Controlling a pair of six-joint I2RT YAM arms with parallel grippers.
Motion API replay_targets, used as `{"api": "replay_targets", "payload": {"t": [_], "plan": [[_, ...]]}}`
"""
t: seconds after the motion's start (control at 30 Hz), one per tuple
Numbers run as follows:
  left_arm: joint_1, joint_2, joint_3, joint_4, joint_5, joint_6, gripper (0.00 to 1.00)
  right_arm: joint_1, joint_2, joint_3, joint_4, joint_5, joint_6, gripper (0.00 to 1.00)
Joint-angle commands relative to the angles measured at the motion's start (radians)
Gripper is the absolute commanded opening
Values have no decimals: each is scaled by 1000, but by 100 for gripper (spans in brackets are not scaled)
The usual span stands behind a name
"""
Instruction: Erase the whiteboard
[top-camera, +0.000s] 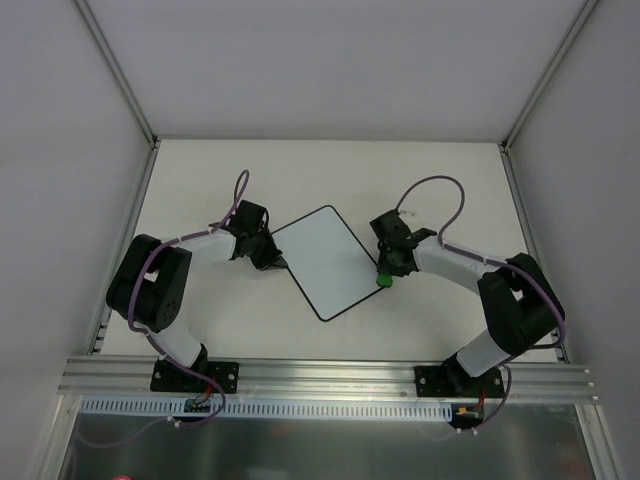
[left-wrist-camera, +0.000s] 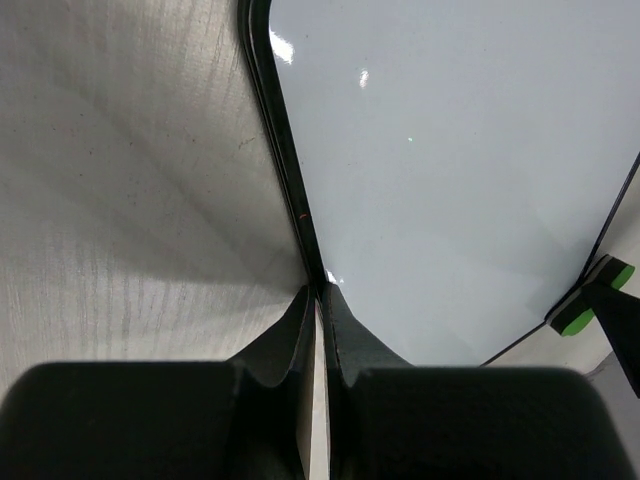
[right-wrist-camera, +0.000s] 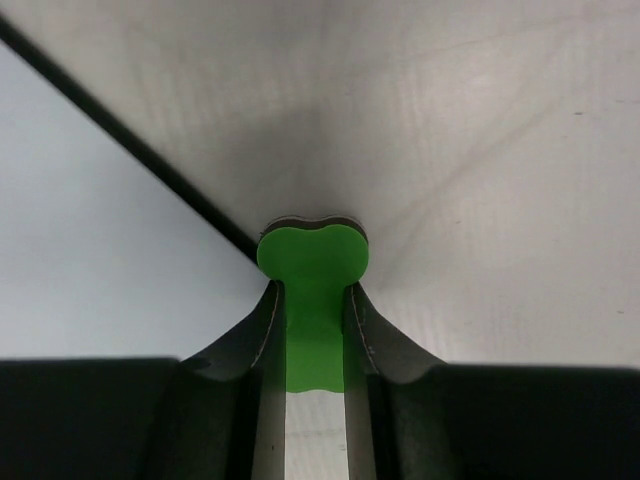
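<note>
The whiteboard (top-camera: 322, 260) lies flat and turned like a diamond at the table's middle; its white face shows no marks. It also fills the right of the left wrist view (left-wrist-camera: 450, 180) and the left of the right wrist view (right-wrist-camera: 90, 240). My left gripper (top-camera: 272, 262) is shut on the board's black left edge (left-wrist-camera: 300, 215). My right gripper (top-camera: 385, 272) is shut on the green bone-shaped eraser (right-wrist-camera: 312, 290), which is over the board's right corner. The eraser also shows in the top view (top-camera: 384, 280) and in the left wrist view (left-wrist-camera: 590, 300).
The white table (top-camera: 200, 180) is boxed in by grey walls at the back and both sides. A metal rail (top-camera: 320, 375) runs along the near edge, where both arm bases stand. Purple cables loop over each arm.
</note>
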Motion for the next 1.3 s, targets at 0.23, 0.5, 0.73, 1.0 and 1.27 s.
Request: {"api": "replay_targets", "payload": {"t": [0.23,0.5,0.73,1.0,1.27], "plan": [[17,37,-59,-171,-119,57,0,-130,-209,-116,-156,102,-68,0],[17,-26,-46,-174,-117,69,0,-334,-300,-88,-150,98,-205,0],[18,-41,-1,-188,-105,77,0,-443,-138,-16,-97,41,-258,0],[17,-73,0,-205,-125,81,7,-515,2,18,-74,-33,-243,4],[17,-130,16,-225,-152,89,23,-538,-3,1,-74,-50,-238,37]]}}
